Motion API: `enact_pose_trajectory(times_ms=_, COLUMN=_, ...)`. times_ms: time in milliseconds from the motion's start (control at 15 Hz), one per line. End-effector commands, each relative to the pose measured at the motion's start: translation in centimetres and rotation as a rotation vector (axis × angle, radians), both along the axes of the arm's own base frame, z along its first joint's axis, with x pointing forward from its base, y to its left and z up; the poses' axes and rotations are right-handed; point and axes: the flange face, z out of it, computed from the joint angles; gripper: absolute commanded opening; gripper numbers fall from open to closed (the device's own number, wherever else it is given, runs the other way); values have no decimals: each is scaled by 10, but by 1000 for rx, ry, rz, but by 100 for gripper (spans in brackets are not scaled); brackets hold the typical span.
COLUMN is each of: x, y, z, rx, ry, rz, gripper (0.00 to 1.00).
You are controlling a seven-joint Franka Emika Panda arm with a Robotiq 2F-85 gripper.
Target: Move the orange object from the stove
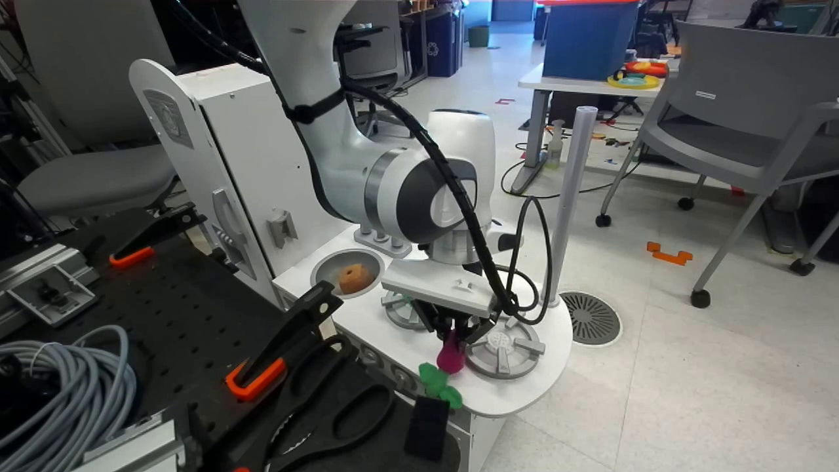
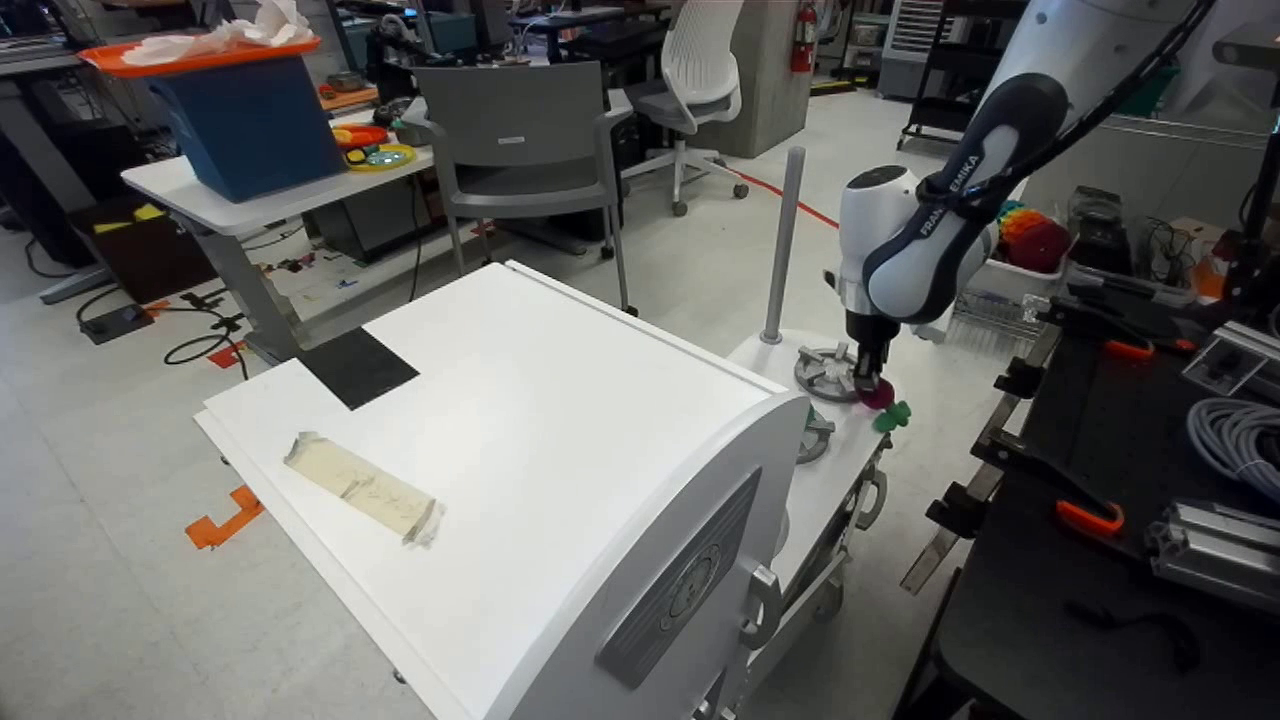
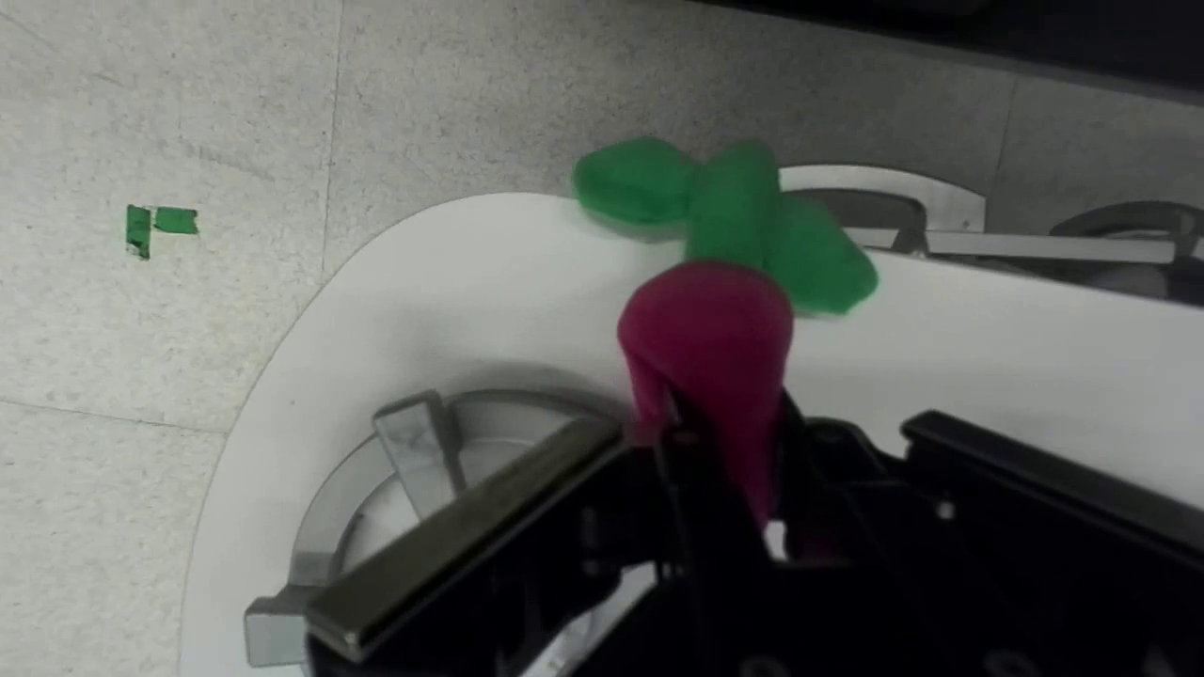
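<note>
The stove is the white toy-kitchen top [image 1: 485, 396] with two silver-grey burners, a front one [image 1: 503, 347] and one [image 1: 401, 313] partly behind my gripper. An orange-brown object [image 1: 354, 278] lies in the round grey basin of this top; in the exterior view [image 2: 845, 440] of the top, the cabinet hides it. My gripper [image 1: 457, 330] is shut on the tapered end of a magenta toy beet [image 3: 710, 329] with green leaves [image 3: 734, 202]. The beet is beside the front burner, its leaves over the top's edge. I cannot tell whether it touches the top.
A tall white cabinet [image 1: 262, 151] stands beside the basin. A grey post [image 1: 574, 203] rises near the front burner. A black table [image 1: 190, 308] with clamps and a cable coil [image 1: 72, 387] borders the top. Something green [image 1: 405, 307] shows at the partly hidden burner.
</note>
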Motion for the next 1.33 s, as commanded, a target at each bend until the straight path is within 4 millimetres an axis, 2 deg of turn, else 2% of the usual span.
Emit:
enact_pose_trajectory(times_ms=0, x=-4, y=15, z=2, rx=-1, ry=-8, rz=59, gripper=4)
enact_pose_trajectory(times_ms=400, x=2, y=37, z=-5, rx=4, ry=-44, rz=176, gripper=4)
enact_pose_trajectory(times_ms=733, x=6, y=31, z=-7, rx=-3, ry=-54, rz=274, gripper=4)
enact_pose_trajectory(times_ms=800, x=7, y=29, z=-8, rx=-9, ry=-63, rz=299, gripper=40)
enact_pose_trajectory(times_ms=867, x=8, y=28, z=-9, rx=-11, ry=-70, rz=312, gripper=41)
enact_pose_trajectory(times_ms=1267, x=8, y=25, z=-12, rx=1, ry=-116, rz=362, gripper=84)
